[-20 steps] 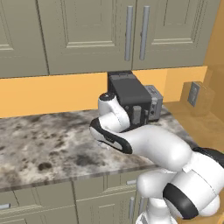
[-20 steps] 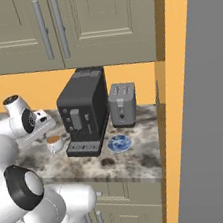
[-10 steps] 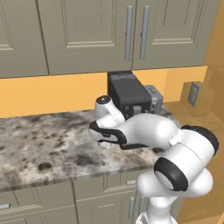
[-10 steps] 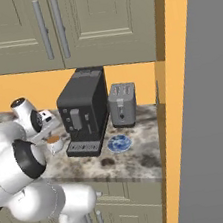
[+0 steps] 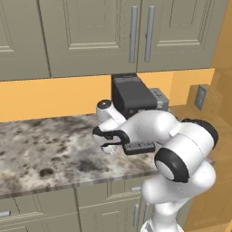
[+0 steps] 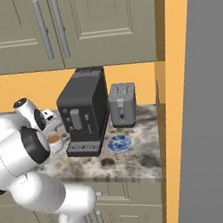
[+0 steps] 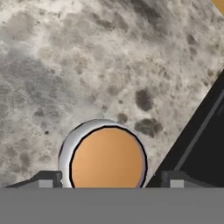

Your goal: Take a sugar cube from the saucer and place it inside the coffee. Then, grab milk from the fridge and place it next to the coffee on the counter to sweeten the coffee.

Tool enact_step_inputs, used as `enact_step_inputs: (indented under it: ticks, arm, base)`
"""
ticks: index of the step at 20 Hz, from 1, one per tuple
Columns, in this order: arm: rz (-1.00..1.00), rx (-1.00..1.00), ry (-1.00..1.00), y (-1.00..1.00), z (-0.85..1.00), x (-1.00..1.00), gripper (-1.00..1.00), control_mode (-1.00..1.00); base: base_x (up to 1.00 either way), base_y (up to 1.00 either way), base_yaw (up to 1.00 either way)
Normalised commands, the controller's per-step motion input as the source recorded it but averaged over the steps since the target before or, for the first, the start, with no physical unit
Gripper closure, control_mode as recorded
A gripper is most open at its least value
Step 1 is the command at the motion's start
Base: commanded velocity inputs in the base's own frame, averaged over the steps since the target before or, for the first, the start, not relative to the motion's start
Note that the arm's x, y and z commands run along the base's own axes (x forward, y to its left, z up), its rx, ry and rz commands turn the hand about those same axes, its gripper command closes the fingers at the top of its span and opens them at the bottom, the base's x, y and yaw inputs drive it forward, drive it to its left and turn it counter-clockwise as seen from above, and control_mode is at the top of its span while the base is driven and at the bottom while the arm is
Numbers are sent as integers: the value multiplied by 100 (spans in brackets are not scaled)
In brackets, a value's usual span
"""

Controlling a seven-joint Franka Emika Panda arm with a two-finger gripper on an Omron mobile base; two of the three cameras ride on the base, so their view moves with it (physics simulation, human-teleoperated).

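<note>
The coffee (image 7: 108,158), a small white cup with brown liquid at its top, stands on the mottled stone worktop (image 7: 87,65) just beside the base of the black coffee machine (image 6: 84,111). In the right base view the cup (image 6: 53,141) sits at the machine's left front corner, partly hidden behind the arm's dark elbow joint. In the hand view it lies directly below the end effector (image 7: 108,178), between the 2 dark fingertips (image 7: 43,179), which stand apart on either side of the cup's rim with nothing visible between them, so the end effector is released.

The white arm rises from the base, bends at a large dark-ringed elbow and reaches forward and to the left over the worktop (image 5: 50,149). Its wrist is folded so the hand points down at the cup. In the left base view the hand hangs to the left of the coffee machine (image 5: 133,93), and the forearm hides the cup.

The saucer (image 6: 120,143), blue-and-white patterned, lies flat on the worktop to the right of the coffee machine's drip tray and in front of the grey toaster (image 6: 122,105). Whether anything lies on it is too small to tell.

The fridge (image 6: 210,119) fills the right side of the right base view as a tall grey surface.
</note>
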Motion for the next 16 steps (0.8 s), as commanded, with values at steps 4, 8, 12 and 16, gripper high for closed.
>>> enact_step_inputs:
  ticks: [4,8,12,16]
  arm:
    - [-8,7,-3,-2,57,-45,-100,-100]
    - [-13,15,-11,-29,77,-74,-100,-100]
    - [-15,19,-23,-60,59,-100,-100,-100]
    - [-10,21,-36,-77,38,-100,-100,-100]
  base:
    - [0,0,0]
    - [0,0,0]
    - [0,0,0]
    - [0,0,0]
